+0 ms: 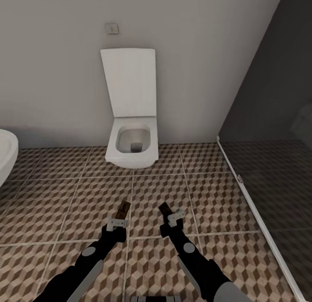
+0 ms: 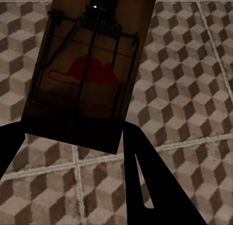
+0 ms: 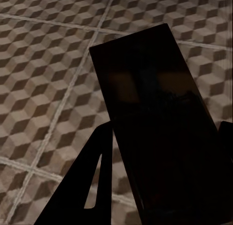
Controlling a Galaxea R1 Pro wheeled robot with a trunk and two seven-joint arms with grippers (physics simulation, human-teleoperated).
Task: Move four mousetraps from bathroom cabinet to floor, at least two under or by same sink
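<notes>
Toilet (image 1: 131, 137) stands ahead; both grippers (image 1: 118, 223) (image 1: 172, 221) hold mousetraps (image 1: 123, 210) (image 1: 164, 209).

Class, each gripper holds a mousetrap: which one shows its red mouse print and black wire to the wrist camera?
The tan wooden mousetrap in the left gripper; the right gripper's trap shows a dark, plain face.

Bathroom floor (image 1: 208, 198): cube-pattern tiles, pale grout. White toilet (image 1: 132, 148) sits against the far wall.
</notes>
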